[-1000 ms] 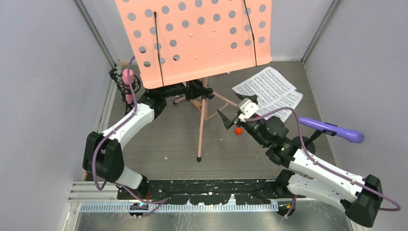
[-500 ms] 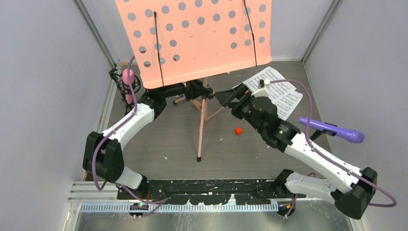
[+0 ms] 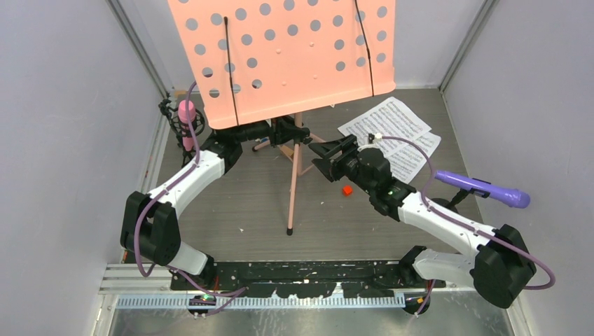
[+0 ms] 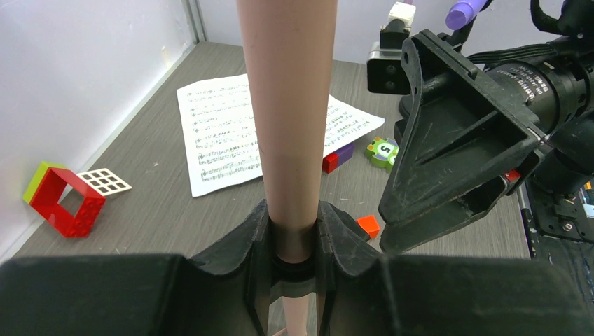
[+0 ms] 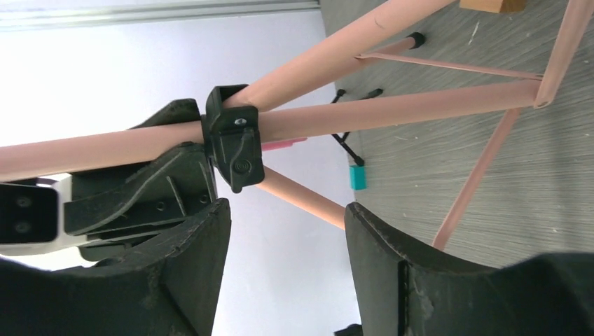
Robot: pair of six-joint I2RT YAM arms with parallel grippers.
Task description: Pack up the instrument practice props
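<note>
Pink rack [image 3: 280, 56] is seen from above, upright on its legs [image 3: 293, 196] at the back of the grey surface [image 3: 245, 210]. It is gripped just under the board by the left pincer [image 3: 284, 131]. The right pincer [image 3: 319, 155] is held open just right of the stand. Sheets [image 3: 392, 126] are laid behind the right arm. A purple mic [image 3: 483, 187] is propped at the right wall, and a pink mic [image 3: 186, 112] at the left. A red block [image 3: 347, 190] is seen beside the right arm.

From the left wrist, the pole [image 4: 287, 105] is seen clamped between both fingers, with the right pincer close at the right, apart from it.

From the right wrist, the fingers [image 5: 189, 266] are seen spread, with nothing between them. The pole's black clamp [image 5: 237, 136] is set just beyond them.
</note>
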